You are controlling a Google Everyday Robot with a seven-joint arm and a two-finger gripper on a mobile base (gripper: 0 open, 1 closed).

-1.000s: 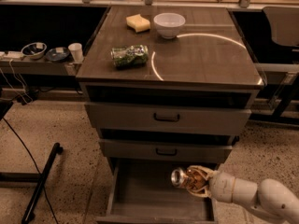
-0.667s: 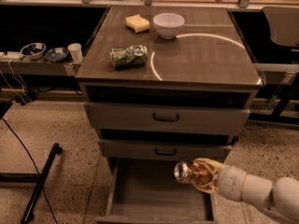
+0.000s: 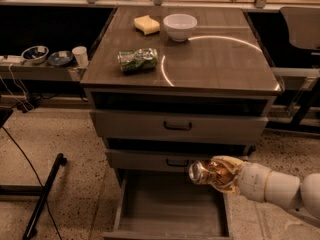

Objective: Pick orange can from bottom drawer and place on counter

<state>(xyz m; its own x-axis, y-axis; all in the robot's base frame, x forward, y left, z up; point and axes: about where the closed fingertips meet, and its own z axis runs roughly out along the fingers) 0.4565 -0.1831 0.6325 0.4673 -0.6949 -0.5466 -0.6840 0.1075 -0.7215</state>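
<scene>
The pincer (image 3: pixel 218 174) reaches in from the lower right on a white arm (image 3: pixel 280 190) and is clenched around the orange can (image 3: pixel 200 172). The can lies on its side in the grip, silver end pointing left. It hangs in the air, clear of the floor of the bottom drawer (image 3: pixel 165 204), which stands pulled out. The can is over the drawer's right rear part, in front of the middle drawer (image 3: pixel 150 160) and just right of its handle, well below the desk (image 3: pixel 215 66).

On the desk, a green can (image 3: pixel 137 60) lies on its side near the left edge. A yellow sponge (image 3: pixel 146 24) and a white bowl (image 3: pixel 180 26) sit side by side near the far edge, the sponge to the left. A thin bright arc (image 3: pixel 222 38) curves over the right half of the top, which is otherwise bare.
</scene>
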